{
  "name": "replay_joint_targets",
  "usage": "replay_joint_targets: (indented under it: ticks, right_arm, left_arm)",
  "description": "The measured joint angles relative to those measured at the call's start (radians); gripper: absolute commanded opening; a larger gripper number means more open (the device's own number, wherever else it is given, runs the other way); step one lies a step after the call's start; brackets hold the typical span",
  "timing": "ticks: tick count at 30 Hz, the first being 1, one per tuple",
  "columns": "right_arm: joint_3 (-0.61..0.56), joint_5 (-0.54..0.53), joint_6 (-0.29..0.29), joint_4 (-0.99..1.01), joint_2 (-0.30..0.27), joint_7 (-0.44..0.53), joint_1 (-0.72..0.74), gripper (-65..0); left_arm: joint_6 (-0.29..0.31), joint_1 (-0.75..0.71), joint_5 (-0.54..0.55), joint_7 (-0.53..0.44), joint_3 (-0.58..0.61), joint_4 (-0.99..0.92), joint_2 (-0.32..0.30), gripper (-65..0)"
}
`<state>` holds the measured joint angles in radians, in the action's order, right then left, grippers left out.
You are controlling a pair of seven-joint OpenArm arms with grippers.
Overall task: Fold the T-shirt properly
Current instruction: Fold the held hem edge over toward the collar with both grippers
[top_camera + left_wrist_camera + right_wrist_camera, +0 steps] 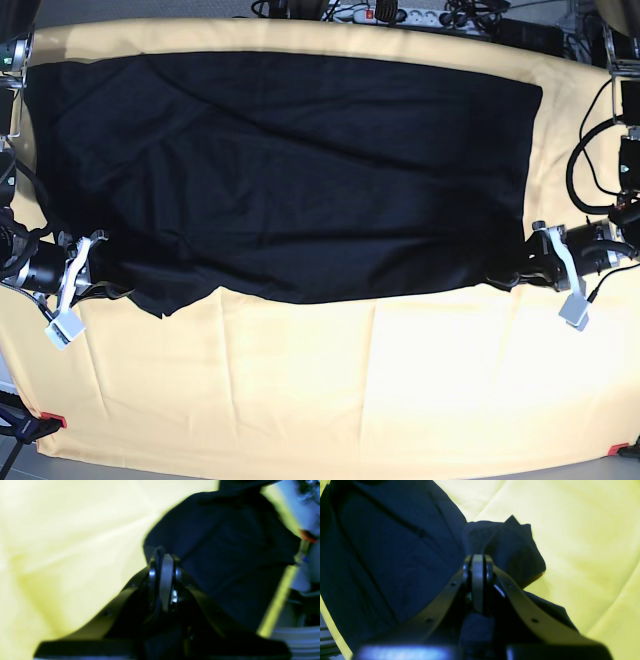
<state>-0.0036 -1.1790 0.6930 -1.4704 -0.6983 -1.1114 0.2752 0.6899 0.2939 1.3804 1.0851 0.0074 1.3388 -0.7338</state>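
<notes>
The black T-shirt (300, 170) lies spread wide over the far half of the table, its near hem running across the middle. At the shirt's near right corner, my left gripper (505, 275) is raised well above the table. In the left wrist view its tips (163, 553) are pressed together at the edge of the dark cloth (225, 542). My right gripper (108, 262) sits at the shirt's near left corner. In the right wrist view it (478, 556) is shut, with a bunched fold of the T-shirt (510, 545) rising just past its tips.
A pale yellow cloth (350, 380) covers the whole table, bare in the near half. Red clamps (50, 418) hold its near corners. A power strip and cables (400, 12) lie beyond the far edge, and black cables (600, 130) loop at the right.
</notes>
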Motion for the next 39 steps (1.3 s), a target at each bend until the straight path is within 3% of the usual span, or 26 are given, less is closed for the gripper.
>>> replay_joint_targets:
  ticks: [4,9,15,17,19,22,28,35,39]
  right_arm:
    - [0.015,0.0,0.0,0.0,0.001,-0.015,-0.026,-65.0]
    - [0.148,-0.052,0.0,0.0,-0.006,-0.023,-0.054,-65.0]
    - [0.228,-0.172,0.0,0.0,-0.005,-0.162,-0.101,-65.0]
    - [0.237,-0.177,0.0,-0.002,-0.005,-0.166,-0.122,-65.0]
    - [0.242,-0.184,0.0,-0.003,-0.005,-0.166,-0.144,-65.0]
    - [0.242,-0.183,0.0,-0.004,-0.005,-0.166,-0.176,-65.0]
    - [0.242,-0.183,0.0,-0.004,-0.003,-0.2,-0.197,-65.0]
    - [0.242,-0.184,0.0,-0.004,-0.02,-0.216,-0.197,-65.0]
    - [0.242,-0.266,0.0,-0.004,-0.022,-0.27,-0.198,-65.0]
  left_arm:
    - [0.0,-0.003,0.026,0.063,0.001,0.016,-0.021,-65.0]
    - [0.0,-0.002,0.017,0.003,0.001,0.016,-0.067,-65.0]
    - [0.0,-0.003,0.011,0.034,0.001,0.02,-0.053,-65.0]
    - [0.0,-0.004,0.013,0.052,0.001,0.036,-0.055,-65.0]
    - [0.0,-0.003,0.083,0.137,0.001,0.06,-0.059,-65.0]
    - [0.0,-0.005,0.078,0.216,0.001,0.1,-0.061,-65.0]
    - [0.0,-0.023,0.079,0.233,0.001,0.146,-0.088,-65.0]
    - [0.0,-0.022,0.08,0.244,0.003,0.147,-0.173,-65.0]
    - [0.0,-0.024,0.08,0.252,0.004,0.147,-0.181,-65.0]
